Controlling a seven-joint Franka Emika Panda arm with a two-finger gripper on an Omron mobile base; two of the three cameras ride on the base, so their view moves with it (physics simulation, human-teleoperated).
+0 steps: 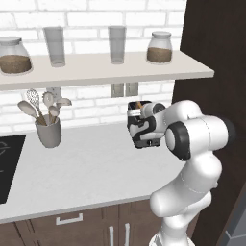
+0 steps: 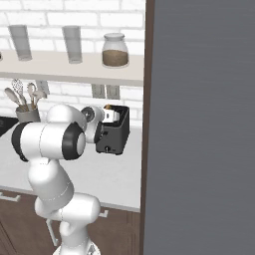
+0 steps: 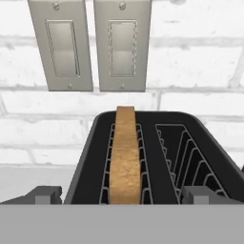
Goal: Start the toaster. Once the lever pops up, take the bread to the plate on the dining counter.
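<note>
**Claw poised over the toaster, bread standing in a slot**

In the hand view, the claw (image 3: 123, 195) looks down along the toaster (image 3: 157, 157), its two dark fingertips (image 3: 45, 194) spread wide, one near each side of the toaster's black top. Nothing is held between them. The bread (image 3: 125, 157), a golden-brown slice seen edge-on, stands upright in the left of the two slots as that view shows them, its top edge rising a little above the slot. The other slot shows only its wire guides.

Behind the toaster, two grey wall switch plates (image 3: 89, 45) sit side by side on a white brick wall (image 3: 200, 71).

From the base views, the white arm (image 1: 192, 139) reaches forward to the toaster (image 2: 115, 132), which stands on a pale worktop (image 1: 86, 168) close to the wall, beside a tall dark panel (image 1: 216, 57). To the left, a grey holder of utensils (image 1: 47, 126) stands on the same worktop, well apart from the toaster. A shelf (image 1: 96, 69) above carries two jars (image 1: 159, 48) and two grey tumblers (image 1: 116, 44). A black hob (image 1: 7, 163) lies at the worktop's far left edge.
</note>
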